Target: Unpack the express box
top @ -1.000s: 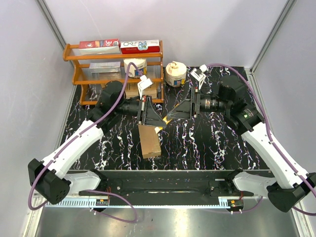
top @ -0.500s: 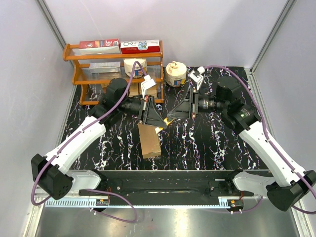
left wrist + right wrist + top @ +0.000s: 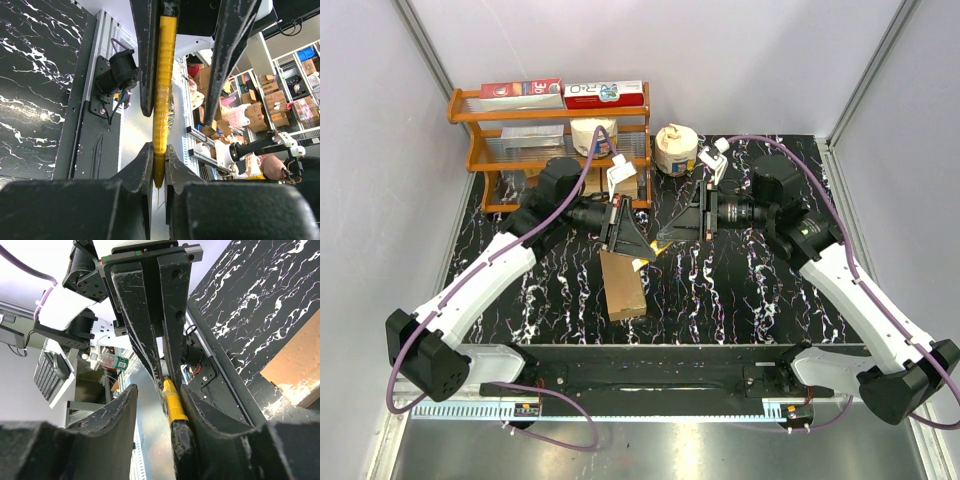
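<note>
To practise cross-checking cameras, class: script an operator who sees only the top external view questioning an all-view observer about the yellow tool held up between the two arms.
Operator: By the express box, are the left jaws really clamping that yellow tool?
Observer: Yes; the left wrist view shows them pinched tight on it, with no gap.
Operator: And the right jaws?
Observer: The right wrist view shows a gap beside the tool, so they stand open around it.

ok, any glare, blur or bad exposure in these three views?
Top external: even and sharp, with a mild sheen on the metal strip at the near edge. Left wrist: left gripper's fingers dark with little detail, yellow tool crisp, room behind bright. Right wrist: right gripper's fingers underexposed, background at left fairly sharp.
</note>
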`<move>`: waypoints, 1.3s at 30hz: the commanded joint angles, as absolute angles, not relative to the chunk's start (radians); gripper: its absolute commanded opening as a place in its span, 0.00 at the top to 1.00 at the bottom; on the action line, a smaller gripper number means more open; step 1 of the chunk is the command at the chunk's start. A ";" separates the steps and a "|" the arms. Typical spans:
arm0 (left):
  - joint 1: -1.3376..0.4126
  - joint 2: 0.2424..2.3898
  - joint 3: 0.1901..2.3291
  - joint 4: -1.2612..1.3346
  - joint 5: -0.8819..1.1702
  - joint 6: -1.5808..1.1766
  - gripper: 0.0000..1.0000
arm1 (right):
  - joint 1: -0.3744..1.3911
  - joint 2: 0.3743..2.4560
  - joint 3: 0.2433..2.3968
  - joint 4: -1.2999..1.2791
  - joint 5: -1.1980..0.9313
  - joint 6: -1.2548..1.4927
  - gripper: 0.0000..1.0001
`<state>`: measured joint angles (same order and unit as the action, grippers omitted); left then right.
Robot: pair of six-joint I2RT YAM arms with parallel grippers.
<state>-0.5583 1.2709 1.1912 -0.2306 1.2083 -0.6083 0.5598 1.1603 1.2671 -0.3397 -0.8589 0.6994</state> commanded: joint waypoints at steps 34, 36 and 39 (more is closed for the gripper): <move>-0.427 1.252 1.117 -0.063 1.120 -0.756 0.14 | 0.569 1.147 1.256 -0.420 -0.632 0.555 1.00; -0.350 1.235 1.120 -0.202 1.033 -0.695 0.13 | 0.569 1.126 1.232 -0.440 -0.493 0.537 1.00; -0.292 1.249 1.143 -0.508 0.679 -0.580 0.12 | 0.578 1.098 1.166 -0.425 -0.314 0.528 1.00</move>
